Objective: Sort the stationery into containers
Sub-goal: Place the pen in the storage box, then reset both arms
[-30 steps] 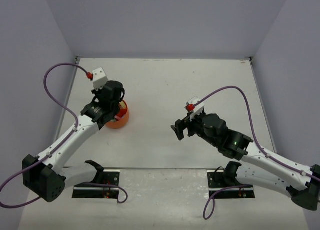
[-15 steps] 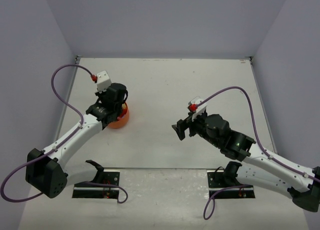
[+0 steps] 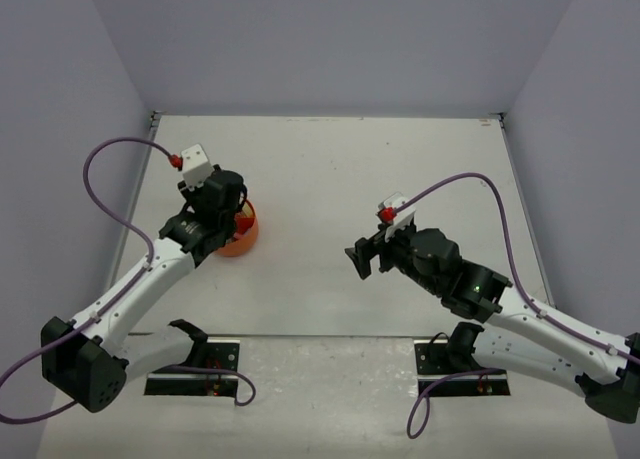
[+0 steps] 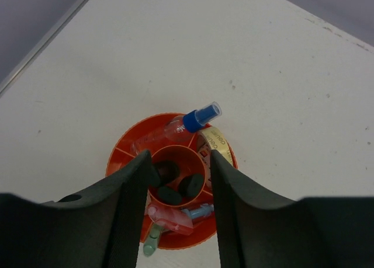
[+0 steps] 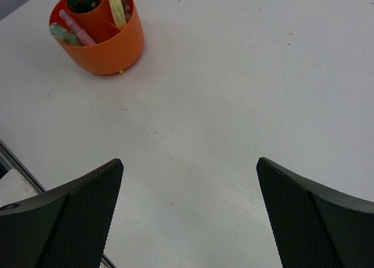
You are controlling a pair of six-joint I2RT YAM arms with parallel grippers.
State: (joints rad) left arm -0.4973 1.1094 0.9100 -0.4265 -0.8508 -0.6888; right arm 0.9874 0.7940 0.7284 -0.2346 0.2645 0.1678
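The white bench [image 3: 400,179] fills the overhead view, and no loose stationery shows on it in any view. The right tool [image 5: 190,163] hangs right of centre over bare bench, spread wide and gripping nothing. The left tool [image 4: 178,163] hovers directly above the orange tub [image 4: 120,154], left of centre in the overhead view. Its jaws are parted to either side of the tub's central cup, with nothing between them. All the visible stationery sits in the tub. The blue-capped bottle [image 4: 175,128] leans in an upper outer compartment with its cap past the rim, and a yellowish printed band [image 4: 217,141] is beside it. Pink [image 4: 169,215], blue [image 4: 201,211] and green [image 4: 151,243] bars lie along the lower edge, and three black highlighters [image 4: 178,180] stand in the middle cup. The step looks like a release over the tub. To do it well, the left tool should keep its jaws apart and rise straight up. It should stay clear of the cup's rim and the leaning bottle, which a sideways swing could tip out.
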